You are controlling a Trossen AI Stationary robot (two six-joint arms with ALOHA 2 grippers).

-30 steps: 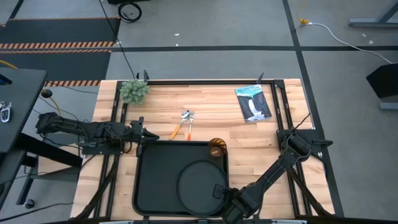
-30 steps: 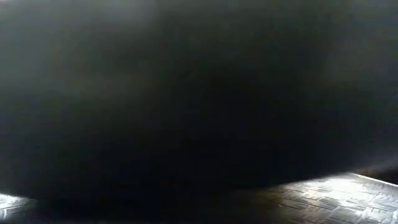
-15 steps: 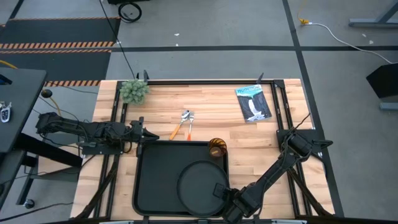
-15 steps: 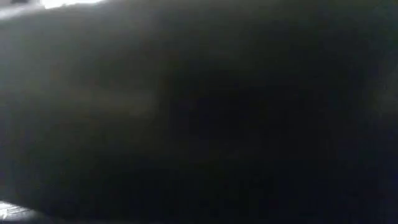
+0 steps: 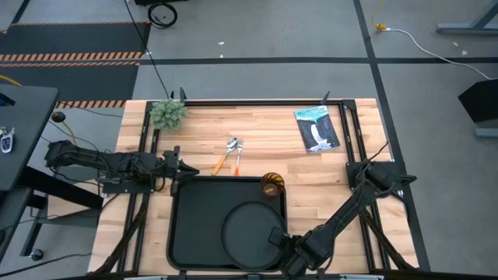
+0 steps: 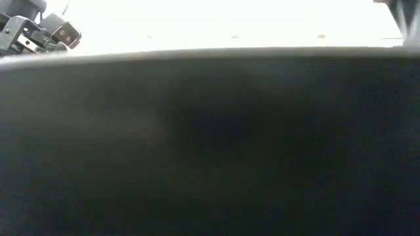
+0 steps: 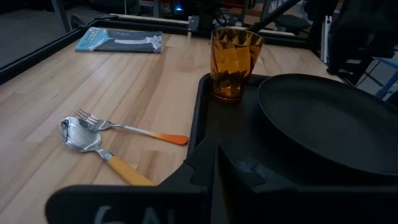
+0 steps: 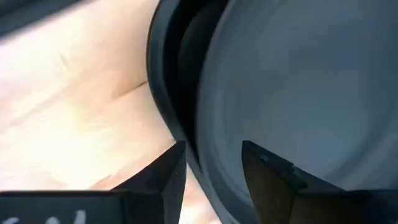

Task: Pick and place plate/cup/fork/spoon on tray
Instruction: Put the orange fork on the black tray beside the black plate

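The black tray [image 5: 194, 225] lies at the table's near edge, with the round black plate [image 5: 249, 225] flat inside it. The amber cup [image 5: 271, 185] stands upright at the tray's far right corner. The spoon [image 5: 223, 159] and the fork [image 5: 236, 159] lie side by side on the wood just beyond the tray. My right gripper [image 5: 278, 241] is open at the plate's near right edge. In its wrist view, one finger [image 8: 171, 165] is over the wood and the other [image 8: 267, 177] over the plate [image 8: 298, 81]. My left gripper [image 5: 177, 166] is shut at the tray's far left corner. My left gripper's shut fingers stand level at the tray's far left corner [image 7: 198, 163], coming from the table's left. I cannot tell whether they touch it.
A small green plant [image 5: 167, 113] sits at the far left corner and a blue booklet [image 5: 317, 128] at the far right. The tray's dark near wall [image 6: 210, 144] fills most of the low view. Bare wood lies right of the tray.
My right gripper has opened and let go of the plate, staying at the plate's near right edge. In the low view the dark mass in front of the camera has sunk, and the bright room now shows above it.
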